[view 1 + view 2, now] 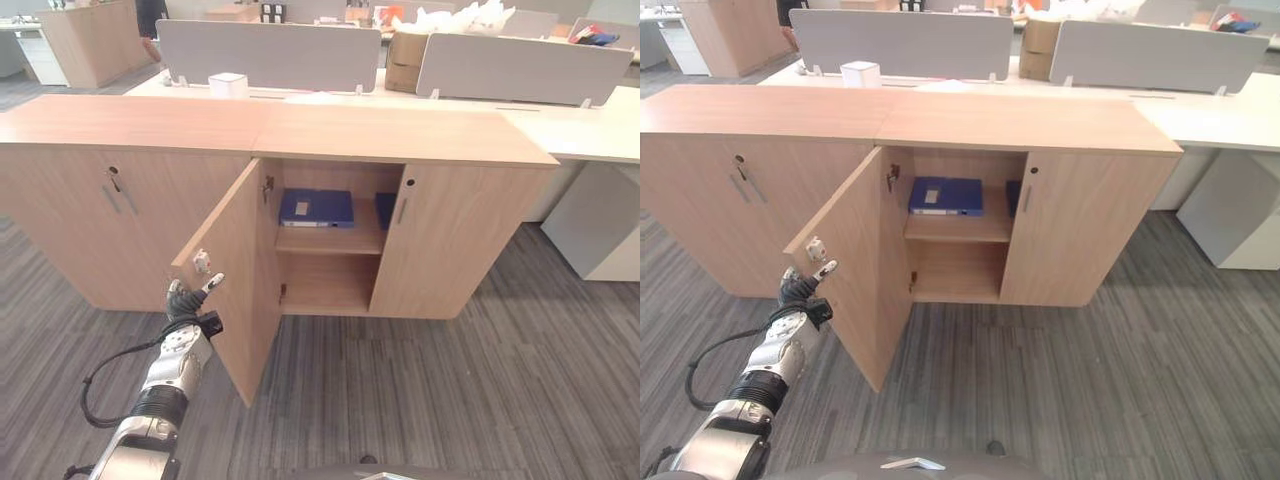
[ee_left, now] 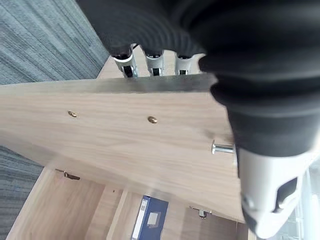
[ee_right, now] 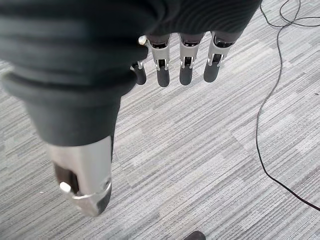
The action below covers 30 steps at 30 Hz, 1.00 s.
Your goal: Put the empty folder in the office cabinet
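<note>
The blue folder (image 1: 316,207) lies flat on the upper shelf inside the wooden office cabinet (image 1: 400,135). It also shows past the door in the left wrist view, folder (image 2: 150,220). The cabinet's left door (image 1: 240,280) stands swung out towards me. My left hand (image 1: 183,305) is at the door's free edge, just below the small metal lock (image 1: 201,262). Its fingers (image 2: 152,57) reach straight over the edge to the outer face, and the thumb (image 2: 265,190) is on the inner side. My right hand (image 3: 182,65) hangs open over the carpet, holding nothing.
The cabinet's right door (image 1: 450,240) is closed, with another blue item (image 1: 385,210) half hidden behind it. A second closed cabinet (image 1: 100,200) adjoins on the left. White desks with grey dividers (image 1: 270,55) stand behind. Grey carpet (image 1: 450,390) lies in front.
</note>
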### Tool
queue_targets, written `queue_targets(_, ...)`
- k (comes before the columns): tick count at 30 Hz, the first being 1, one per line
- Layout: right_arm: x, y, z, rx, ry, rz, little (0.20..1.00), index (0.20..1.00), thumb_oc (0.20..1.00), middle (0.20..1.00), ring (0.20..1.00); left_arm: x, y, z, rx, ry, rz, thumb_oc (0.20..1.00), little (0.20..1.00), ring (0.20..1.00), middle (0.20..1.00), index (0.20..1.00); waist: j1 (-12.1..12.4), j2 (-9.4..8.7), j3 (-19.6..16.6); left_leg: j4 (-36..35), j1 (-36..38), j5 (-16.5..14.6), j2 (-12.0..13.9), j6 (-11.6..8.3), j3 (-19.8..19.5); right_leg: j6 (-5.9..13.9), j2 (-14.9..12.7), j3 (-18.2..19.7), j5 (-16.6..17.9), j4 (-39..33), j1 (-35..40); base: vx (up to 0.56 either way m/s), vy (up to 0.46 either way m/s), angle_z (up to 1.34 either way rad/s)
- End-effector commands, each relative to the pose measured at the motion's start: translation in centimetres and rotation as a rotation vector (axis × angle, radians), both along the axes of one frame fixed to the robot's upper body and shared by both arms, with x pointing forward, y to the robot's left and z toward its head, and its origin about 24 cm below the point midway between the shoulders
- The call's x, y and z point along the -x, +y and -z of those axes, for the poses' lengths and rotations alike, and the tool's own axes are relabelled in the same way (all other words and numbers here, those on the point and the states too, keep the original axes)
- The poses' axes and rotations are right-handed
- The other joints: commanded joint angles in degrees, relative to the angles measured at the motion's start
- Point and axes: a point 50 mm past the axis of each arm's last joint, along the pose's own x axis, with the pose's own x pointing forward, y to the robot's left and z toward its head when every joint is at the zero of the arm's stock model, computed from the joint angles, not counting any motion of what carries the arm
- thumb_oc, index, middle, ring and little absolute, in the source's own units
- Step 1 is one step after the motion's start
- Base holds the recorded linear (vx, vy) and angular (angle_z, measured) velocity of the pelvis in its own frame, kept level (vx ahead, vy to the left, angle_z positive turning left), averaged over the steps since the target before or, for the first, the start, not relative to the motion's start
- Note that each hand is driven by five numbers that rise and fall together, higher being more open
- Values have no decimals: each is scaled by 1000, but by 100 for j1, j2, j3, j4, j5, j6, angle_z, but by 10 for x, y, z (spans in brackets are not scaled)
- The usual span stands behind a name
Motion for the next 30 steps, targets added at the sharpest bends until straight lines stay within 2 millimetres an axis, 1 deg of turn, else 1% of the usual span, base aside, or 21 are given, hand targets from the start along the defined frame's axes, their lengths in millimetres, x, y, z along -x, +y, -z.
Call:
queue_targets(1, -4, -6, -3, 25, 55, -29, 1000, 1000, 1000, 1000, 1000, -33, -21, -45, 67, -219, 110, 1000, 1000, 1000, 1000, 1000, -248, -58, -166, 3, -202, -409, 220, -139, -219, 525, -565, 107, -419, 12, 291, 0, 0, 0)
queue_targets(5, -8, -6, -3, 23, 47, -34, 1000, 1000, 1000, 1000, 1000, -36, -32, -49, 106, -238, 145, 1000, 1000, 1000, 1000, 1000, -267, -28, -158, 3, -205, -409, 218, -139, -223, 527, -570, 85, -412, 12, 292, 0, 0, 0)
queue_targets(7, -11, -6, -3, 25, 45, -44, 1000, 1000, 1000, 1000, 1000, -40, -42, -55, 140, -259, 179, 1000, 1000, 1000, 1000, 1000, -281, -16, -155, 3, -214, -404, 219, -140, -221, 529, -571, 84, -408, 12, 286, 0, 0, 0)
queue_targets(8, -11, -6, -3, 25, 45, -43, 1000, 1000, 1000, 1000, 1000, -40, -42, -55, 140, -259, 179, 1000, 1000, 1000, 1000, 1000, -280, -16, -155, 3, -215, -404, 219, -140, -222, 529, -571, 84, -408, 12, 286, 0, 0, 0)
queue_targets(10, -11, -5, -2, 19, 50, -52, 1000, 1000, 1000, 1000, 1000, -44, -64, -61, 261, -281, 257, 1000, 1000, 1000, 1000, 1000, -299, 6, -151, 3, -221, -404, 212, -134, -226, 539, -576, 69, -398, 12, 284, -21, -6, 4)
queue_targets(11, -12, -5, -2, 16, 52, -63, 1000, 1000, 1000, 1000, 1000, -44, -78, -62, 340, -285, 330, 1000, 1000, 1000, 1000, 1000, -321, 16, -151, 3, -224, -413, 199, -130, -229, 548, -582, 64, -386, 12, 281, -13, -4, 6)
queue_targets(12, -13, -5, -2, 13, 52, -68, 1000, 1000, 1000, 1000, 1000, -45, -86, -64, 377, -289, 371, 1000, 1000, 1000, 1000, 1000, -332, 23, -153, 3, -224, -421, 192, -126, -232, 557, -586, 52, -384, 12, 285, -5, -3, 6)
queue_targets(13, -13, -5, -2, 12, 52, -67, 1000, 1000, 1000, 1000, 1000, -45, -86, -65, 377, -289, 372, 1000, 1000, 1000, 1000, 1000, -331, 22, -151, 3, -223, -421, 192, -126, -233, 558, -586, 51, -384, 12, 286, 6, -4, 10)
queue_targets(14, -13, -4, -2, 5, 51, -71, 1000, 1000, 1000, 1000, 1000, -45, -100, -67, 437, -294, 435, 1000, 1000, 1000, 1000, 1000, -346, 29, -158, 3, -217, -438, 185, -120, -232, 568, -595, 42, -383, 12, 292, 13, -4, 10)
queue_targets(15, -15, -1, -1, -6, 47, -76, 1000, 1000, 1000, 1000, 1000, -47, -111, -72, 469, -305, 476, 1000, 1000, 1000, 1000, 1000, -362, 38, -166, 3, -211, -447, 176, -113, -232, 571, -600, 45, -385, 12, 298, 13, -5, 15)
queue_targets(16, -17, 5, 1, -26, 36, -70, 1000, 1000, 1000, 1000, 1000, -46, -135, -82, 563, -335, 545, 1000, 1000, 1000, 1000, 1000, -388, 46, -159, 3, -202, -461, 163, -100, -239, 575, -610, 39, -389, 12, 306, 7, -2, 12)
queue_targets(17, -17, 5, 1, -26, 36, -70, 1000, 1000, 1000, 1000, 1000, -46, -135, -82, 563, -335, 545, 1000, 1000, 1000, 1000, 1000, -388, 46, -158, 3, -202, -461, 163, -100, -239, 575, -610, 39, -389, 12, 307, -2, -6, 11)
queue_targets(20, -27, 14, 6, -49, -2, -76, 1000, 1000, 1000, 1000, 1000, -39, -166, -105, 714, -406, 641, 1000, 1000, 1000, 1000, 1000, -425, 46, -152, 3, -182, -478, 160, -83, -232, 573, -616, 69, -396, 12, 311, -4, -6, -5)
queue_targets(21, -27, 14, 6, -49, -2, -76, 1000, 1000, 1000, 1000, 1000, -39, -166, -105, 714, -406, 641, 1000, 1000, 1000, 1000, 1000, -424, 45, -152, 3, -181, -479, 161, -83, -231, 573, -615, 70, -395, 12, 312, -4, -3, -14)
queue_targets(24, -30, 21, 8, -66, -17, -88, 1000, 1000, 1000, 1000, 1000, -34, -179, -117, 788, -442, 685, 1000, 1000, 1000, 1000, 1000, -440, 42, -152, 3, -169, -481, 164, -79, -220, 563, -610, 91, -404, 12, 307, -6, -5, -7)
queue_targets(26, -29, 26, 10, -74, -18, -94, 1000, 1000, 1000, 1000, 1000, -30, -186, -129, 816, -477, 717, 1000, 1000, 1000, 1000, 1000, -442, 36, -145, 3, -167, -477, 159, -70, -233, 556, -603, 99, -417, 15, 314, -9, -7, -5)
queue_targets(30, -29, 31, 11, -89, -24, -105, 1000, 1000, 1000, 1000, 1000, -30, -187, -136, 818, -506, 715, 1000, 1000, 1000, 1000, 1000, -435, 14, -144, 3, -160, -469, 163, -69, -245, 547, -608, 103, -440, 26, 329, -6, -9, -3)
